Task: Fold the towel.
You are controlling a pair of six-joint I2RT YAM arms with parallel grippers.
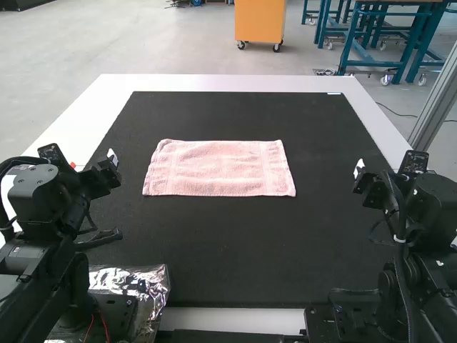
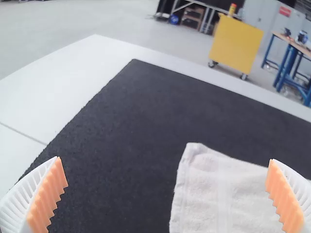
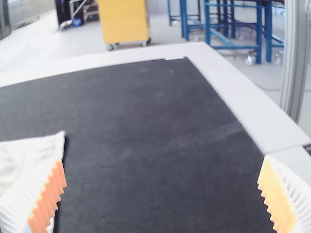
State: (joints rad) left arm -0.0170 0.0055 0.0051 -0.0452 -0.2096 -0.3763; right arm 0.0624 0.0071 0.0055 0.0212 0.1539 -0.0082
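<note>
Left fingers [image 1: 111,155], right fingers [image 1: 358,169] wide open, both apart from flat towel [image 1: 219,168].

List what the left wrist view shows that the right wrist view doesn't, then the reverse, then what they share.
Left wrist view: the towel's left end, the mat's far left corner and the left claw, open.

Right wrist view: the towel's right end, the mat's far right corner and the right claw, open.

Both: part of the towel lying flat on the black mat, and the white table around it.
</note>
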